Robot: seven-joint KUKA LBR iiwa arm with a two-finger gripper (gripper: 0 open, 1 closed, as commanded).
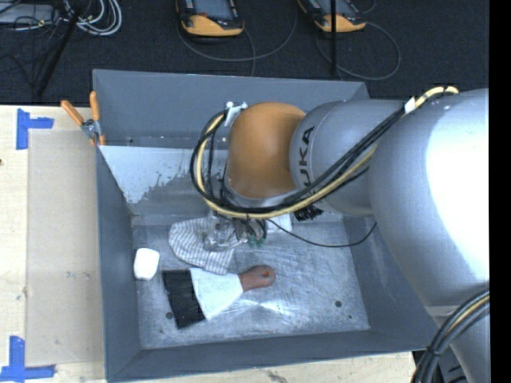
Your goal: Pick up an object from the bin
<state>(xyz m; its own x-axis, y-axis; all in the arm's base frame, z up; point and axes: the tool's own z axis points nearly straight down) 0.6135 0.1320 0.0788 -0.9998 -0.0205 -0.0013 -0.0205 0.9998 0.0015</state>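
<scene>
The gripper (219,234) sits on the checked cloth (188,244), near the brush (214,294); whether it grasps, I cannot tell.

The only readable text is black lettering ending in "UKA", running sideways on the silver arm (343,146) just beside its orange cover (259,150).
</scene>
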